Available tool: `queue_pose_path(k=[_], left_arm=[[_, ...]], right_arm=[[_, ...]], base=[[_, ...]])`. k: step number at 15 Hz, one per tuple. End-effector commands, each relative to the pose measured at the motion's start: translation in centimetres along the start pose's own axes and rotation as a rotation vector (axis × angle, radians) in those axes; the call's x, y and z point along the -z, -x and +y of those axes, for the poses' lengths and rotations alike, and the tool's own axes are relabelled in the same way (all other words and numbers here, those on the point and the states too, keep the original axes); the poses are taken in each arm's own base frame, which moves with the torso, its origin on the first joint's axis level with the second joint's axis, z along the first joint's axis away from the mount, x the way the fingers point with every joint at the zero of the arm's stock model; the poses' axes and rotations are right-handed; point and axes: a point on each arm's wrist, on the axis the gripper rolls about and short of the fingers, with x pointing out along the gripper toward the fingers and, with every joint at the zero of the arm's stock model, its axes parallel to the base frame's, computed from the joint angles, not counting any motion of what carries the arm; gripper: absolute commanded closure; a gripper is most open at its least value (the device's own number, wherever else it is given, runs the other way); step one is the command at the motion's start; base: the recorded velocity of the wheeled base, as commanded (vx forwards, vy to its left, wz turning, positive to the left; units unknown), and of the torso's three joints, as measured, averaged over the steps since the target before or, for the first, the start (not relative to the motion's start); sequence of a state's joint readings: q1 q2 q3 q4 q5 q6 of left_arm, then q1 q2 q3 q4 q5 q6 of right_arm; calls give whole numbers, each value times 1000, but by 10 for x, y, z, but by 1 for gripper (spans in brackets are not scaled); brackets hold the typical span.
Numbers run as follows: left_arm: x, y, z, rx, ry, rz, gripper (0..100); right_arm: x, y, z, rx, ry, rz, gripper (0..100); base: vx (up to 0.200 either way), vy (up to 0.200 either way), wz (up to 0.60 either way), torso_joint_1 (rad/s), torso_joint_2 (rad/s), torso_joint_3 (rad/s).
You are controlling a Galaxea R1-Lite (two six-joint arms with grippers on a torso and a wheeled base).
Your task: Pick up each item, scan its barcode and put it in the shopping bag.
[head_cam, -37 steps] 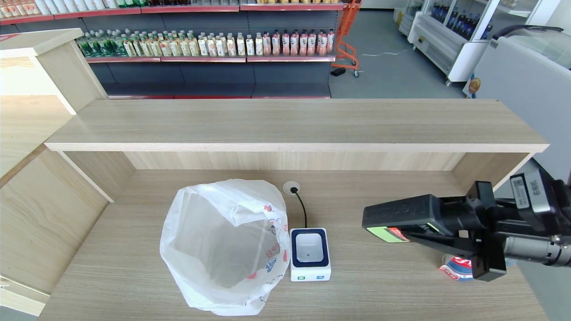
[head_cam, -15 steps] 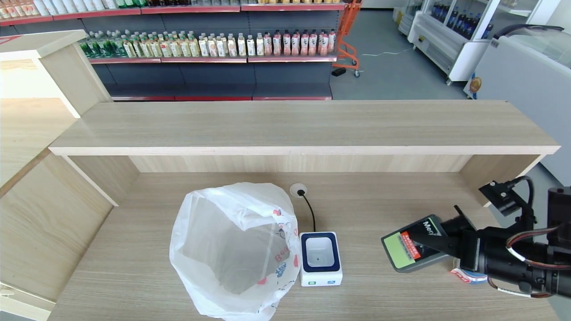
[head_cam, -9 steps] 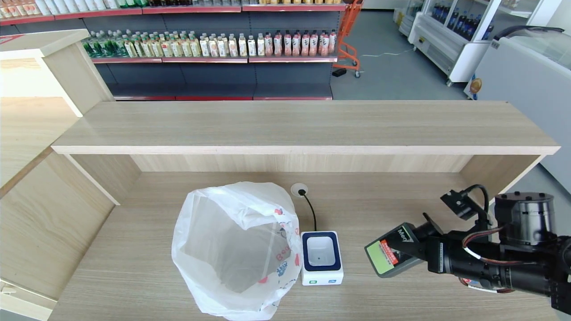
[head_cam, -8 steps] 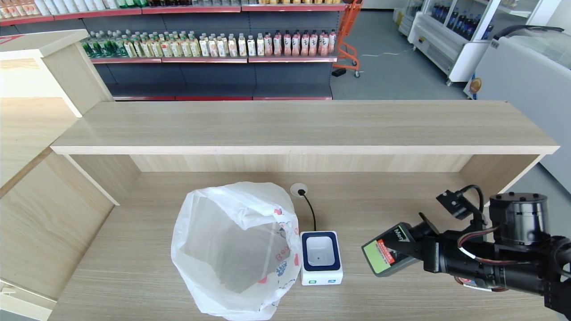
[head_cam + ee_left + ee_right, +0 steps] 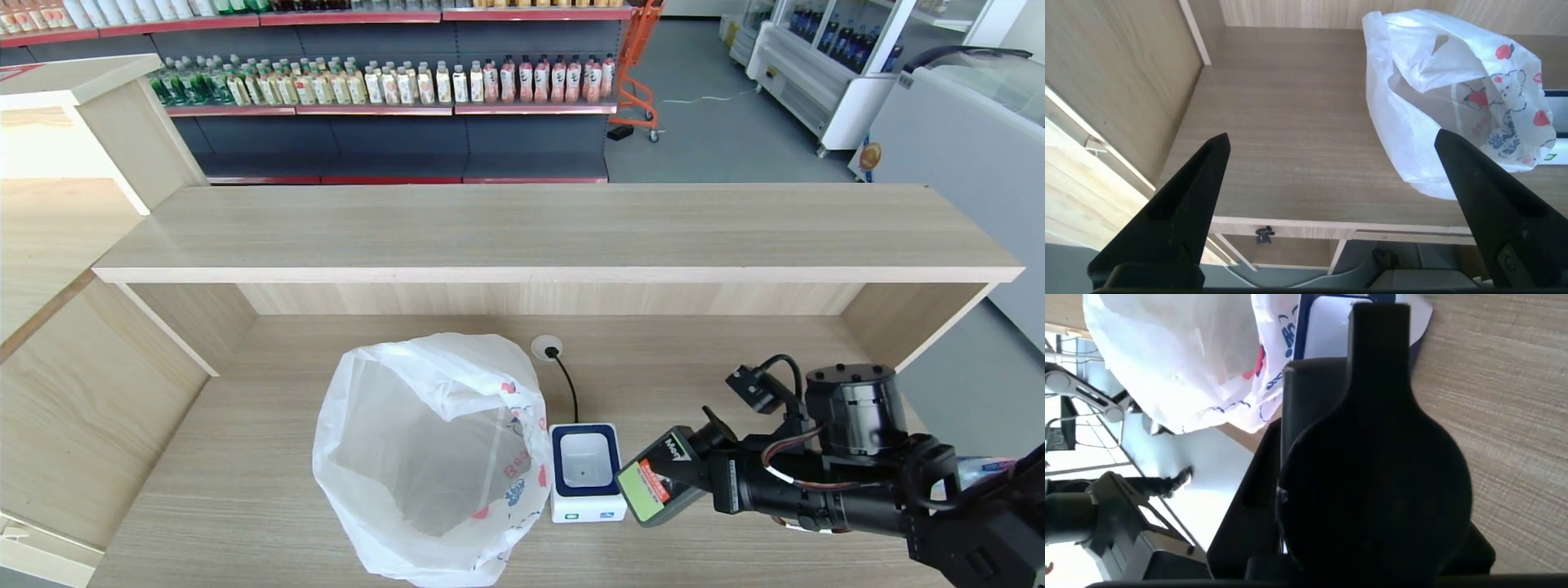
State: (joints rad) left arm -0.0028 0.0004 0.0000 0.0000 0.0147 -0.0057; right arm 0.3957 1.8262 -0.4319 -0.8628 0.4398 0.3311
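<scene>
My right gripper (image 5: pixel 692 469) is shut on a dark box (image 5: pixel 653 490) with a green and red label, held tilted just right of the white and blue scanner (image 5: pixel 587 469), label end close to it. The right wrist view shows the dark box (image 5: pixel 1315 441) up close, with the scanner (image 5: pixel 1323 314) and the bag (image 5: pixel 1176 351) beyond it. The white shopping bag (image 5: pixel 424 457) stands open just left of the scanner. My left gripper (image 5: pixel 1331 204) is open and holds nothing, above the counter's front left part, with the bag (image 5: pixel 1437 106) to one side.
A raised wooden ledge (image 5: pixel 555 229) runs along the back of the counter (image 5: pixel 229 498), with side walls at both ends. The scanner's cable (image 5: pixel 563 384) leads to a hole at the back. A light blue packet (image 5: pixel 980 469) peeks out behind my right arm.
My right arm has carried the dark box leftward and lower, from a short way right of the scanner to beside the scanner. The head view shifted slightly early on.
</scene>
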Motion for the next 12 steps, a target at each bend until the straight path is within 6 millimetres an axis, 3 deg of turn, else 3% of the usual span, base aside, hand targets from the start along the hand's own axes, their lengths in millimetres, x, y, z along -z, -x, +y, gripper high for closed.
queue_pose_path(k=[1, 12], left_arm=[[0, 0, 0, -2, 0, 0, 0], [0, 0, 0, 0, 0, 0, 0]], right_arm=[[1, -15, -4, -3, 2, 13, 100], [11, -49, -18, -21, 42, -56, 100]], base=[[0, 0, 0, 0, 0, 0], [0, 0, 0, 0, 0, 0]])
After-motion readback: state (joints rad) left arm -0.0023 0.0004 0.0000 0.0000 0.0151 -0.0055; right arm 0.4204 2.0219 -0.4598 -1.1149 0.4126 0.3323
